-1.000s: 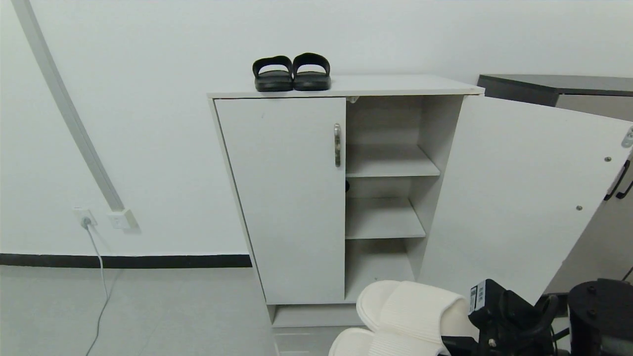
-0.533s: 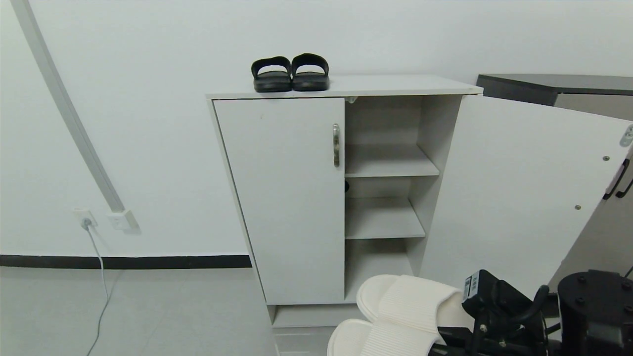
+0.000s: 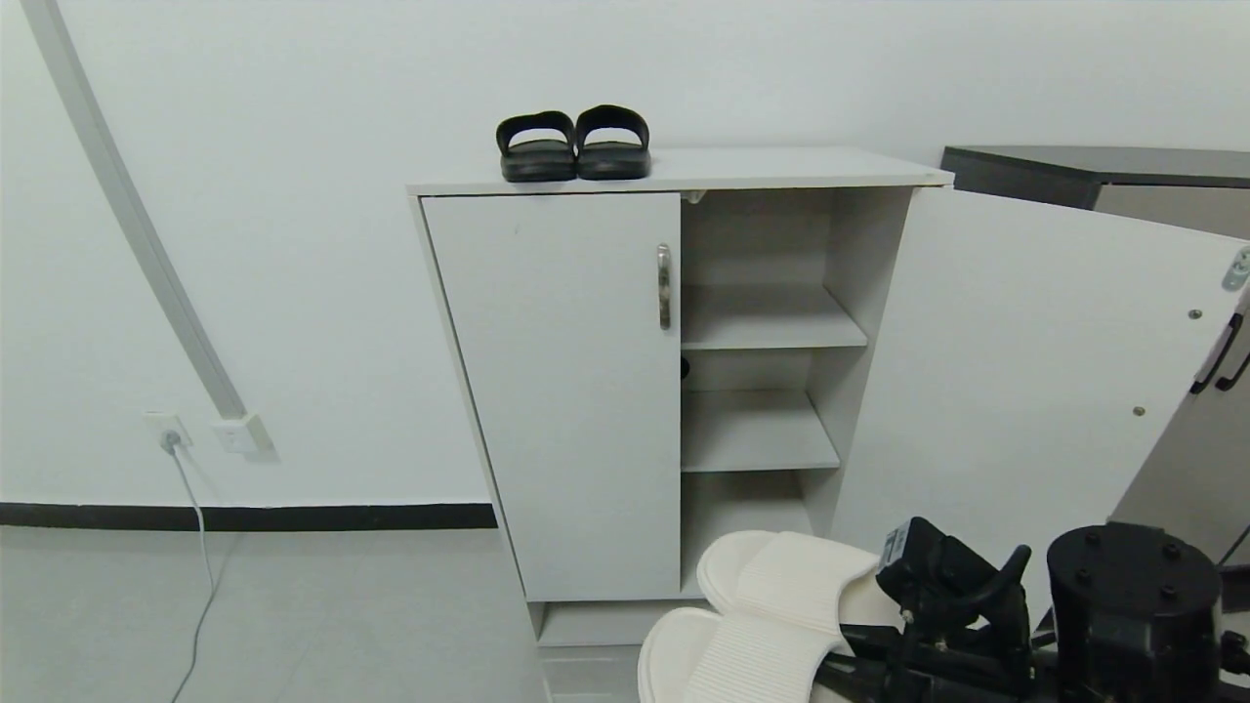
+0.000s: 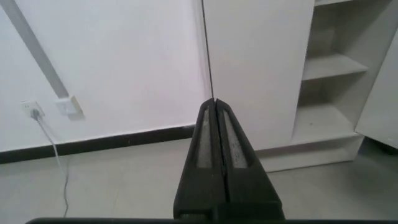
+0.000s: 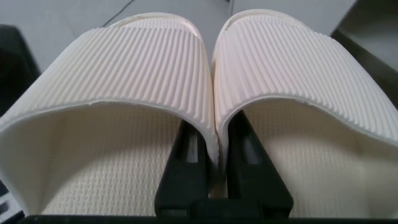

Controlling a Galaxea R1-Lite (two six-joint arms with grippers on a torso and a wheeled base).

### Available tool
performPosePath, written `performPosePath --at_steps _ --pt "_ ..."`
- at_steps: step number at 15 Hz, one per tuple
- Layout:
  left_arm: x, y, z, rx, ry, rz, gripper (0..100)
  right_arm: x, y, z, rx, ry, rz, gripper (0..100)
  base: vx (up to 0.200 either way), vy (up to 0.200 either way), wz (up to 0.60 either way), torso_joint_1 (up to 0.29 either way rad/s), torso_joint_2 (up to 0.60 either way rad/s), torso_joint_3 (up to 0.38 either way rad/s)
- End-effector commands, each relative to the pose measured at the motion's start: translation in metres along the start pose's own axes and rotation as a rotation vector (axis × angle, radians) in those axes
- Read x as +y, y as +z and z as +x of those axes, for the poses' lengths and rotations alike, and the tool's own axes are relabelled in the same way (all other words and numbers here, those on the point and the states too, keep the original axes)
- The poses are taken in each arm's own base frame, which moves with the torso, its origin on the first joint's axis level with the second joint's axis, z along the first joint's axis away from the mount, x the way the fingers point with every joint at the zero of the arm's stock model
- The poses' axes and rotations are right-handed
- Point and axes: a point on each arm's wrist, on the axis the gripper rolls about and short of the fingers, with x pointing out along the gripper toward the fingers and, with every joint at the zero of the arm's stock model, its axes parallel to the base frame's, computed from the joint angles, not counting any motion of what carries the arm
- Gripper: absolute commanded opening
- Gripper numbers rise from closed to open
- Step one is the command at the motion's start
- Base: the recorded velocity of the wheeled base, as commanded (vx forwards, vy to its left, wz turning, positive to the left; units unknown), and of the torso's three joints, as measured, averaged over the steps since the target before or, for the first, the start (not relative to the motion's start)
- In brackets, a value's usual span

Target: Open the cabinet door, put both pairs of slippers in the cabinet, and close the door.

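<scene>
white slippers [image 3: 767,610]: lower centre-right of the head frame, side by side and touching, toes towards the cabinet, in the air just in front of its open half, low down.
right gripper [image 5: 215,155]: clamped on white slippers; one finger [image 5: 186,168] under each strap, pinching the two adjoining inner walls together between them.
slippers vs gripper: pair sits ahead of the wrist, straps arching over both fingers, heels towards the arm.
left gripper [image 4: 215,115]: closed, fingers pressed flat together, nothing held; in the air over the floor, facing the closed door and the wall.
black slippers [image 3: 574,144]: upper centre of the head frame, on the cabinet top near its left end, side by side, touching, toes forward.
cabinet [image 3: 781,168]: white, against the wall.
left door [image 3: 566,391]: shut, metal handle [image 3: 664,286] at its right edge.
right door [image 3: 1016,391]: swung wide open to the right.
open half: upper shelf [image 3: 771,327], middle shelf [image 3: 757,444], bottom compartment [image 3: 742,527].
contents: small dark item [image 3: 686,368] at the closed door's edge between the two shelves, too small to identify.
</scene>
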Motion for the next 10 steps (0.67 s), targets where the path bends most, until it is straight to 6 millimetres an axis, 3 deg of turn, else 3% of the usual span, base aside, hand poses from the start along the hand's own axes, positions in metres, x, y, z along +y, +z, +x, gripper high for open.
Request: performPosePath --at_steps 1,6,10 --pt "0.001 -0.002 0.0 0.005 0.051 -0.012 0 -0.007 -0.003 0.022 0.017 -0.069 0.009 0 0.0 0.0 0.0 0.0 0.0 0.0" --pt "0.0 -0.006 0.001 0.026 0.032 -0.094 0 -0.019 0.01 0.059 -0.054 -0.253 0.117 0 0.0 0.0 0.0 0.0 0.0 0.0" --pt "-0.002 -0.006 0.001 0.02 -0.041 -0.102 0 -0.032 0.016 0.099 -0.108 -0.557 0.214 0 0.0 0.0 0.0 0.0 0.0 0.0"
